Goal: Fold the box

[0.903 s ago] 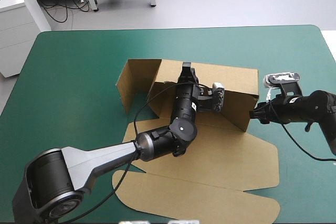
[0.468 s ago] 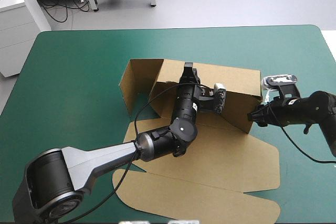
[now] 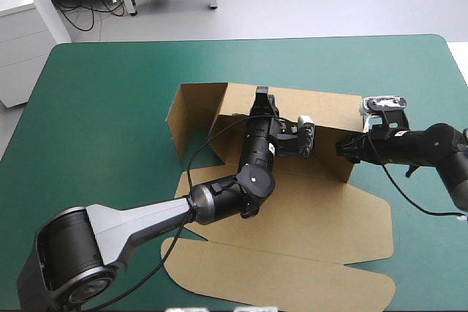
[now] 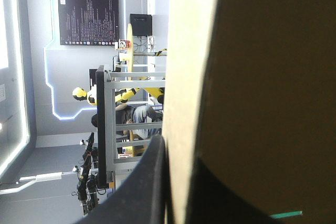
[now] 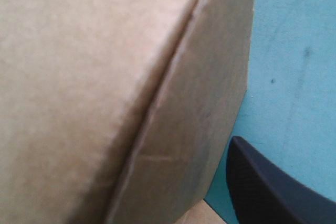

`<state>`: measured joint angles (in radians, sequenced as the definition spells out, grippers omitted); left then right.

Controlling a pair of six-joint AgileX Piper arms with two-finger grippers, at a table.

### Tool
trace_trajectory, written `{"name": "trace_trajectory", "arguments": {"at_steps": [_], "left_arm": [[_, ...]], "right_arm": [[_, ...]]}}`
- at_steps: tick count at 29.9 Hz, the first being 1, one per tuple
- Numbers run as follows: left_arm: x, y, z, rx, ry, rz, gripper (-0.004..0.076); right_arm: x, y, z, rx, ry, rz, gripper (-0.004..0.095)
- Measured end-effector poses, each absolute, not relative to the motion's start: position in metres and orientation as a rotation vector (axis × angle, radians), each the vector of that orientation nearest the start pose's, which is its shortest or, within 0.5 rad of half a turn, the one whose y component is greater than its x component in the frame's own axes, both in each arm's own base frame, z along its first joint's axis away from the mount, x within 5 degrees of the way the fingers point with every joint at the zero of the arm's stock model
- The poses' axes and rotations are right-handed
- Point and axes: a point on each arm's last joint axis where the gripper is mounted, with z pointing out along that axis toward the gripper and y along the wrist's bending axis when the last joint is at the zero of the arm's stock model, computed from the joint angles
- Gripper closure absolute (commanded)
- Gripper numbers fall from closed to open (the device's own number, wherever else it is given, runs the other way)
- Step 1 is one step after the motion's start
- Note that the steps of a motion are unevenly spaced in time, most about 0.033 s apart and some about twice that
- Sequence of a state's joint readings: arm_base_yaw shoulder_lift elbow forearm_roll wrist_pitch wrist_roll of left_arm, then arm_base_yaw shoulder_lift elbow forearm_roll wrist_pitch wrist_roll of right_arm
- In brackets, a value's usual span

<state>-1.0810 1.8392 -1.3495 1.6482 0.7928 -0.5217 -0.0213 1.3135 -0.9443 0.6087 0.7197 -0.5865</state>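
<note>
The brown box (image 5: 94, 87) looms close ahead of the wrist, a crease (image 5: 168, 82) running down its board. One black finger (image 5: 278, 187) rises just beside its edge, over the teal-green cover (image 5: 294, 61).

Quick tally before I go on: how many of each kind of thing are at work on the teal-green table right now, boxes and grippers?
Brown box, walls partly raised: 1
Grippers, the left gripper on the rear wall's top edge and the right gripper at the box's right end wall: 2
Total: 3
</note>
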Motion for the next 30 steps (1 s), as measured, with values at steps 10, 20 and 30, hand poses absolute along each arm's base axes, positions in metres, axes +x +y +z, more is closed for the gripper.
{"name": "trace_trajectory", "arguments": {"at_steps": [10,20,30], "left_arm": [[0.252,-0.332,0.286,1.373,1.27,0.809,0.0734],[0.251,-0.334,0.286,1.383,1.256,0.798,0.0734],[0.251,-0.334,0.287,1.379,1.247,0.811,0.0734]], "right_arm": [[0.278,0.03,0.285,-0.153,2.374,0.475,0.0392],[0.291,0.03,0.278,-0.283,2.314,0.425,0.0911],[0.297,0.03,0.276,-0.397,2.258,0.367,0.0911]]}}
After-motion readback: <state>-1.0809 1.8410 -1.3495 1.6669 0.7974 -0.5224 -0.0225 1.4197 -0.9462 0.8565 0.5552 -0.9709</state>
